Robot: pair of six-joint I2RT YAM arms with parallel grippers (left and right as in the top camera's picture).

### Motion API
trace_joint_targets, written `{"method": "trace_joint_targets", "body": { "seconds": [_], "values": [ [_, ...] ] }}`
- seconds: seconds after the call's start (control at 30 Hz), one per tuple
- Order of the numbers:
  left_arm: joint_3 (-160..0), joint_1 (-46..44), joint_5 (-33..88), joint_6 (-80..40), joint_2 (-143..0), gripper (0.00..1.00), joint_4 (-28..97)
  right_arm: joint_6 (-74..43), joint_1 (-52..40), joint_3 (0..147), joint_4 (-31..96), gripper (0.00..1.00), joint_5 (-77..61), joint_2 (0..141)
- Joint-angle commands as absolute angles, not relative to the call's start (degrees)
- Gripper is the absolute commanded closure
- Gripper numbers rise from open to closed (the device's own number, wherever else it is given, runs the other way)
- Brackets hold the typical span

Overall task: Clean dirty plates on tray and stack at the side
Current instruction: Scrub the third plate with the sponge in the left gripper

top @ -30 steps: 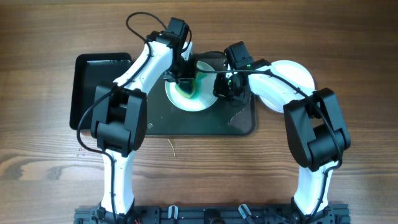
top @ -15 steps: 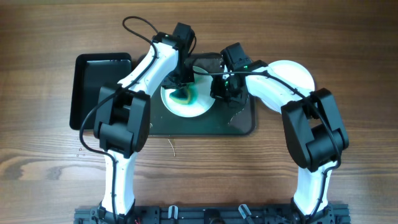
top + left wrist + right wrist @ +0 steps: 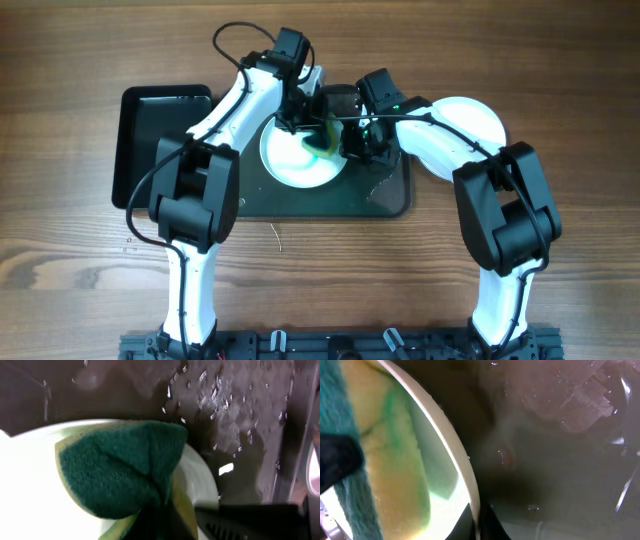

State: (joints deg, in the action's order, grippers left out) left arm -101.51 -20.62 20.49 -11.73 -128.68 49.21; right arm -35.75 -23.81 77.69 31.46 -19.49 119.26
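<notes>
**Left fingers [image 3: 155,525] clenched on a sponge [image 3: 120,475], right fingers [image 3: 492,530] clamped on a plate rim**

The sponge is gripped by the left fingers at its lower edge, with the dark green scouring face turned up toward the wrist camera and a yellow layer showing along its border. It is pressed onto the upper right part of a dirty plate [image 3: 295,160], close to that plate's rim. In the right wrist view the yellow side is seen lying flat against the white plate face. A teal-green tint is spread over the plate just beside it.

The right-hand rim of the same plate is pinched by the right fingers, one seen on each side of the thin white edge at the bottom of the right wrist view. In that view the rim is seen lifted off the tray floor.

The plate is placed on the tray [image 3: 385,200], in its upper left half, near the middle of the overhead frame. The tray floor is seen to be wet, with droplets and pooled water glinting across it in both wrist views.

A second white plate [image 3: 478,118] is seen in the upper right of the overhead frame, set on the wooden surface [image 3: 80,60] just beside the tray's right end and partly hidden by the right arm. No smear can be made out on its visible part.

A black container [image 3: 150,140] is placed at the left of the frame, against the tray's left edge.
</notes>
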Motion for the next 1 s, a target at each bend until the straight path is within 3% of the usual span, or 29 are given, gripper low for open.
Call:
{"method": "trace_joint_targets", "body": {
  "seconds": [0.0,0.17,0.33,0.47,0.57,0.7,0.97],
  "values": [
    [-101.38,-20.73,-2.96,-25.56,-128.9,0.96,49.58,-34.59,-23.79,76.03,32.05,0.96,-18.04,120.66],
    [-101.38,-20.73,-25.47,-36.8,-128.9,0.96,59.0,-34.54,-23.79,76.03,32.03,0.96,-18.04,120.66],
    [-101.38,-20.84,-26.61,-36.29,-128.9,0.96,65.49,-34.59,-23.79,76.03,32.01,0.96,-18.06,120.66],
    [-101.38,-21.5,-14.17,-25.21,-128.9,0.96,66.61,-34.54,-23.79,76.03,32.01,0.96,-18.06,120.66],
    [-101.38,-21.65,6.17,-10.2,-128.9,0.96,65.98,-34.61,-23.79,76.03,32.01,0.96,-18.06,120.66],
    [-101.38,-21.65,24.01,2.11,-128.9,0.96,65.84,-34.61,-23.79,76.03,32.01,0.96,-18.06,120.66],
    [-101.38,-21.58,27.53,3.09,-128.9,0.96,60.31,-34.61,-23.79,76.03,32.01,0.96,-18.06,120.66]
  ]
}}
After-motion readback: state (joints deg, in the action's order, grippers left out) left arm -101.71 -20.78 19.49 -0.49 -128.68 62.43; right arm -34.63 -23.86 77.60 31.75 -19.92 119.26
